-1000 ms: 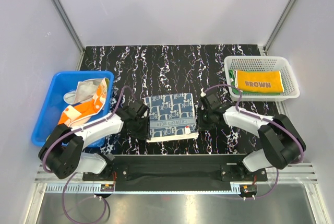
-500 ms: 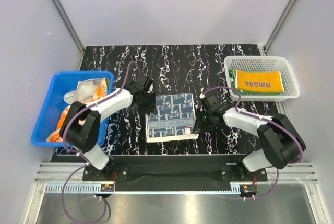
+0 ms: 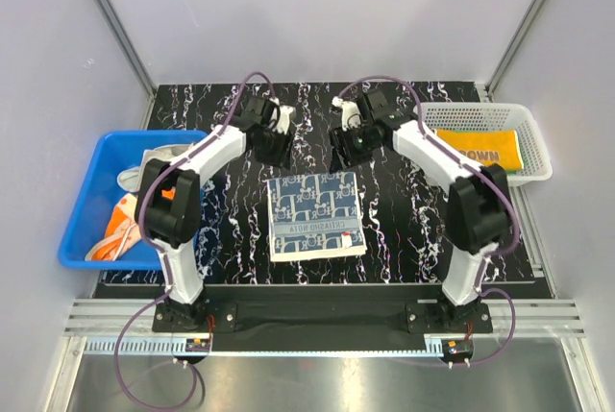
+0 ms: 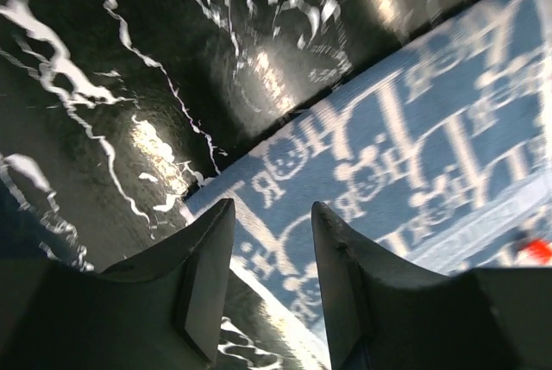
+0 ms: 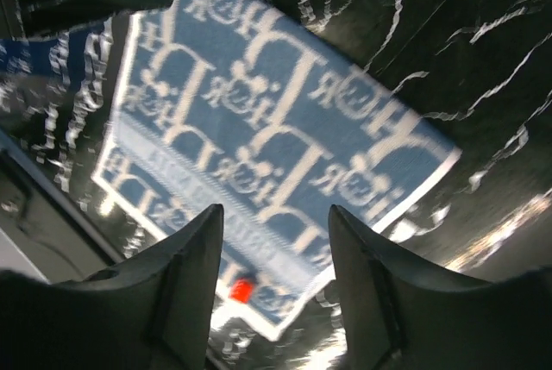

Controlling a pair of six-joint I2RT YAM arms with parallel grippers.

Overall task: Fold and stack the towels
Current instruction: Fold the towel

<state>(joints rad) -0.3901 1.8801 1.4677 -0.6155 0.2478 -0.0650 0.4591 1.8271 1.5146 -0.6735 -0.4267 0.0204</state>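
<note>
Towel of blue cloth with a white pattern (image 3: 315,215) lies folded flat in the middle of the black marbled bench (image 3: 404,239), seemingly ready for stacking. The left gripper (image 3: 277,148) and right gripper (image 3: 351,143) hover beyond its far edge, clear of it, likely to grip its far corners next. An orange-yellow towel with brown lettering (image 3: 485,150) rests in the white mesh basket (image 3: 471,109); crumpled cloths (image 3: 159,167) wait in the blue plastic bin (image 3: 77,239).

Left wrist: jaws spread, holding nothing, above the patterned towel's corner.

Right wrist: jaws likewise apart and empty, towel below.
</note>
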